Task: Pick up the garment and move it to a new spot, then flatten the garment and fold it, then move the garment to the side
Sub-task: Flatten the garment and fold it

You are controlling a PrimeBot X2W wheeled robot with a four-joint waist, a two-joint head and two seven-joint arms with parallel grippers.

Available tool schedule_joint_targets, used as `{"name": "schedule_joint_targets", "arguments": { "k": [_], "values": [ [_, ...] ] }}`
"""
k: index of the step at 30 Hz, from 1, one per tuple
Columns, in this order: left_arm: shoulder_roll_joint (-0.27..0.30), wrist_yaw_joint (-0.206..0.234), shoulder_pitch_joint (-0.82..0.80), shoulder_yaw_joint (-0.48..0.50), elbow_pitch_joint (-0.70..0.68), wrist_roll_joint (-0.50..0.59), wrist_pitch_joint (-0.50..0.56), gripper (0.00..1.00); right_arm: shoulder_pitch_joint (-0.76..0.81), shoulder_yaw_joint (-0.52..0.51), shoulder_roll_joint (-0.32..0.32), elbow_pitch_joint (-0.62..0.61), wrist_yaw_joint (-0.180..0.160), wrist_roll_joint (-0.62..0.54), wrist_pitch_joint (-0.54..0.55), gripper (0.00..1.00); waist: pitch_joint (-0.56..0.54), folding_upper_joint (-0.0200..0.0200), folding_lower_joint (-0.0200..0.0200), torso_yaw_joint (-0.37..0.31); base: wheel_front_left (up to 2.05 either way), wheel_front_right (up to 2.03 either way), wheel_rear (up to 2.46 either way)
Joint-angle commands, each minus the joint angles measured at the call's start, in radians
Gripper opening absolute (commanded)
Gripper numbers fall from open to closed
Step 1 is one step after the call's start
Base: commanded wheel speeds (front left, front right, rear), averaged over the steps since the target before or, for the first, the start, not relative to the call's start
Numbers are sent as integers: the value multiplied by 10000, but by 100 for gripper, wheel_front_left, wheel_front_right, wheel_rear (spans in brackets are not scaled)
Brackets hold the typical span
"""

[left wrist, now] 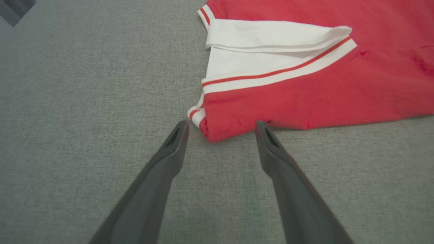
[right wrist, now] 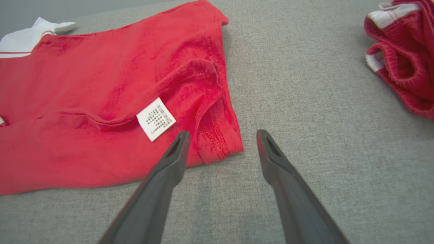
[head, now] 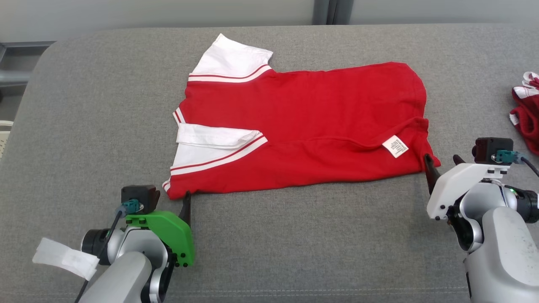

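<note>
The grey woven worktop (head: 294, 235) extended on all sides of the garment (head: 303, 126), a soft red knit shirt with white, red-striped sleeves, lying flat. Judged from this layout, relocation and flattening were complete and one lengthwise fold appeared made: the near edge was a rounded double layer, and one sleeve (head: 214, 141) lay folded over the body. A further fold and the move to the side remained. A crumpled red-and-white bundle (head: 526, 109) lay well apart from the garment, beyond its hem end. The left hand (left wrist: 220, 127) was spread, its fingers bracketing the garment's near sleeve-end corner without pinching it. The right hand (right wrist: 220, 135) was likewise spread at the near hem-end corner, holding nothing. A small white printed label (head: 396, 146) lay on the garment near that corner.
</note>
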Motion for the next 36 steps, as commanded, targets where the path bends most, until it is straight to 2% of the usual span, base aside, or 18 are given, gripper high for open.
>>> {"name": "schedule_joint_targets", "arguments": {
  "k": [1, 16, 17, 18, 19, 20, 24, 27, 36],
  "values": [
    [46, 52, -161, -19, 38, 98, 35, 100, -77, 80, -39, 9, -8, -128, 50, 100, 3, 0, 0, -3, 0, 0, 0],
    [-165, -63, -710, 145, 600, -303, 280, 100, -367, 534, 28, 22, -10, -609, 142, 100, 324, 0, 0, -69, 0, 0, 0],
    [-156, -69, -780, 111, 662, -288, 351, 95, -413, 580, 25, 42, -10, -689, 183, 100, 350, 0, 0, -78, 0, 0, 0],
    [-153, -94, -844, 63, 736, -277, 455, 79, -471, 626, 18, 41, -10, -767, 189, 100, 374, 0, 0, -91, 0, 0, 0],
    [-159, -123, -863, 28, 821, -304, 561, 57, -523, 681, 4, 44, -10, -846, 215, 100, 398, 0, 0, -102, 0, 0, 0],
    [-164, -139, -896, 10, 856, -312, 608, 51, -551, 750, -21, 62, -10, -936, 250, 100, 421, 0, 0, -108, 0, 0, 0],
    [-234, -195, -1000, -28, 1035, -322, 601, 42, -599, 933, -101, 177, -10, -1200, 357, 100, 492, 0, 0, -100, 0, 0, 0],
    [-307, -248, -1036, -70, 1168, -317, 571, 26, -474, 925, -102, 243, -10, -1440, 437, 100, 522, 0, 0, -83, 0, 0, 0],
    [-417, -327, -1084, -102, 1426, -383, 413, 0, -74, 600, -64, -4, -10, -1811, 470, 100, 586, 0, 0, -119, 0, 0, 0]
  ]
}}
